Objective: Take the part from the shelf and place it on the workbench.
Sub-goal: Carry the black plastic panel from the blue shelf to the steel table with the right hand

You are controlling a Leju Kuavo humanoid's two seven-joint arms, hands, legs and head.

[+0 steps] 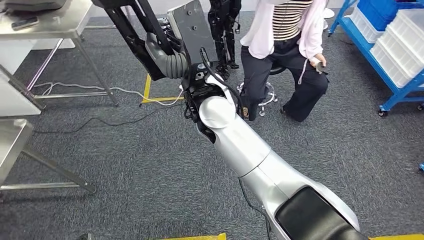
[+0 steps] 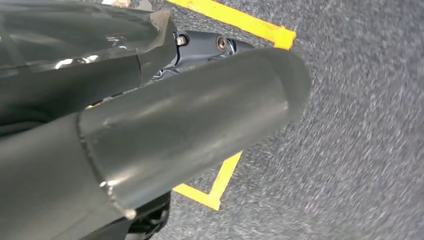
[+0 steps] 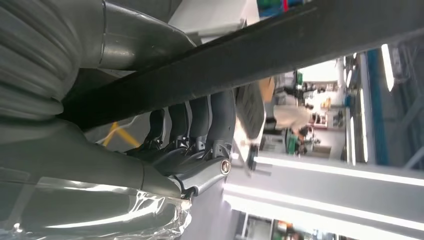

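R robot hand [image 3: 195, 135] grips black part [image 3: 240, 55] over carpet.

Grey carpet floor [image 1: 125, 160], yellow tape [image 1: 148, 90], cables [image 1: 75, 87]

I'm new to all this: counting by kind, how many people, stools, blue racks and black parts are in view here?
People: at least 2
Stools: 2
Blue rack: 1
Black part, held by the right hand: 1
Total: at least 6
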